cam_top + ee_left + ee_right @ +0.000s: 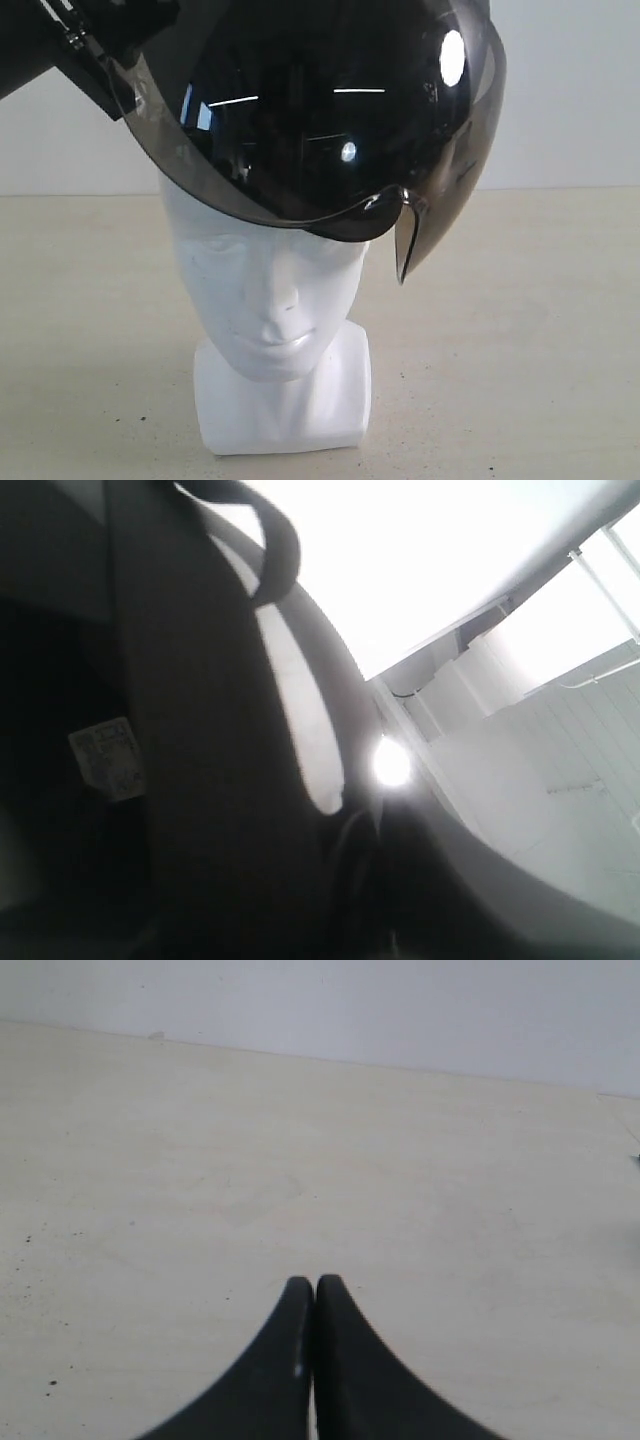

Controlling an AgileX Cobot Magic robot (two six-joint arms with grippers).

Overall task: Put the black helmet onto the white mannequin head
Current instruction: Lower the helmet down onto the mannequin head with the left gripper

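Helmet place: the black helmet [320, 100] is seen over the crown of the white mannequin head [275, 300]. The forehead is crossed by the edge of the visor [440, 200], and the eyes, nose and mouth are left uncovered.
Helmet heading: the visor is turned toward the exterior camera, the same way as the face. The shell is tilted, so the visor dips lower on the right of that view.
Head: stood upright on its neck base [285, 420] on the bench [520, 330].
Left tool [88, 55]: seen at the helmet's upper-left rim, possibly touching the visor edge. Whether it is spread or clamped cannot be told.
Right tool [315, 1285]: fingers are pressed together with nothing held, above the bench.
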